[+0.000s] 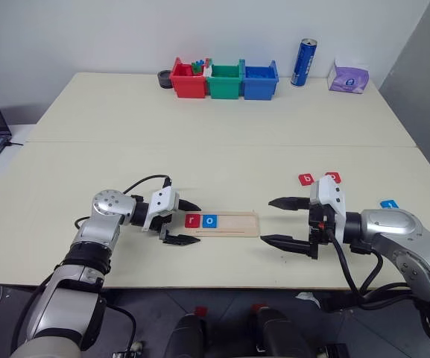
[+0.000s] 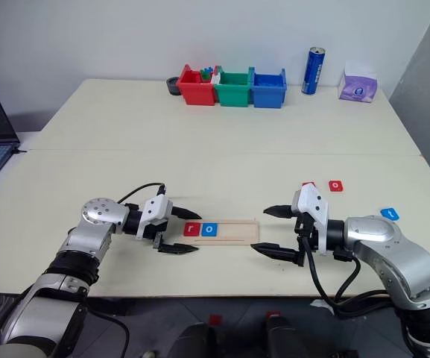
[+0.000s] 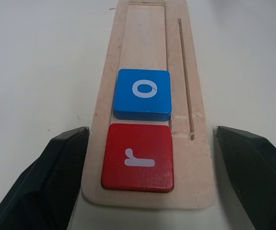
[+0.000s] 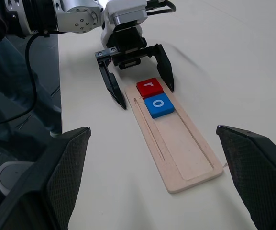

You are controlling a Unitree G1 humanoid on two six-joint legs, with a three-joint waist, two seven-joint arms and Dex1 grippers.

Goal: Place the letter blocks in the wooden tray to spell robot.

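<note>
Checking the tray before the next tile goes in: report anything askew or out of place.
Nothing stands out. The red r and blue o lie flat in the tray, side by side at its left end, in the right order. The o sits very slightly turned against the r.

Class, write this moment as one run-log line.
tray: red r, blue o placed | left claw: open around tray end | right claw: open, empty | three tiles loose on table
</note>
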